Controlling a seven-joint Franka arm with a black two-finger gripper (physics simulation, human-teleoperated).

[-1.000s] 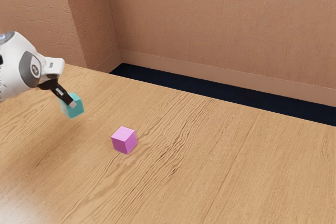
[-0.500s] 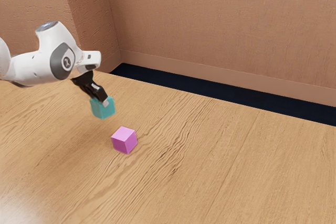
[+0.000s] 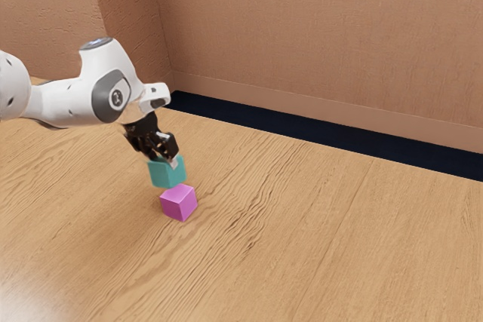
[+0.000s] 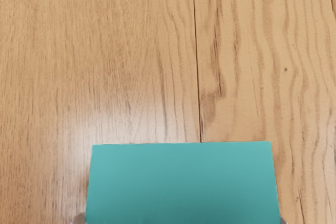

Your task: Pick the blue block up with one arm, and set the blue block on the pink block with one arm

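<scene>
blue block (image 3: 167,174): plain teal cube | hand (image 3: 166,161) grasping it | just above pink block (image 3: 179,202)

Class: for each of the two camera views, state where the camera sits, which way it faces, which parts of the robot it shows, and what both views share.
Exterior view: beside the table, looking down across it toward the walls; shows the white arm and black fingers shut on the blue block, above the pink block.
Wrist view: on the hand, facing down at the table, the blue block close under it.
Shared: the blue block and the wood table.
</scene>
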